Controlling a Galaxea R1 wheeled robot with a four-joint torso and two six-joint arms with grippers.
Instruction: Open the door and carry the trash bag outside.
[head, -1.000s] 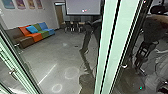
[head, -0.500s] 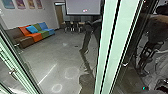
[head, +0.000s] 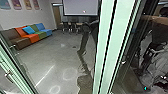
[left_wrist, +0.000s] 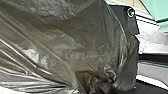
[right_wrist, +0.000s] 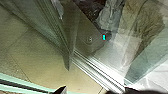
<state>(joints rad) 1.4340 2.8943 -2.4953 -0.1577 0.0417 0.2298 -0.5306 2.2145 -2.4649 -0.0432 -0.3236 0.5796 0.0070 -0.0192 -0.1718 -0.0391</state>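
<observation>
Locate the trash bag (left_wrist: 75, 37) in the left wrist view, its plastic bunched into folds. You cannot determine whether the left hand or right hand is clenched or released. Your head view includes a pale green frame (head: 115, 47) and multicoloured sofa (head: 33, 37).

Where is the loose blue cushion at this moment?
In the head view, the loose blue cushion is at the left, on the multicoloured sofa by the wall, against its orange and green backrests.

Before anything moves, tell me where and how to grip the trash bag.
I'd grip the trash bag at its crumpled bunch, coming from the side facing the left wrist camera: folds draw together there, likely giving a firmer hold than the broad plastic beside it.
</observation>
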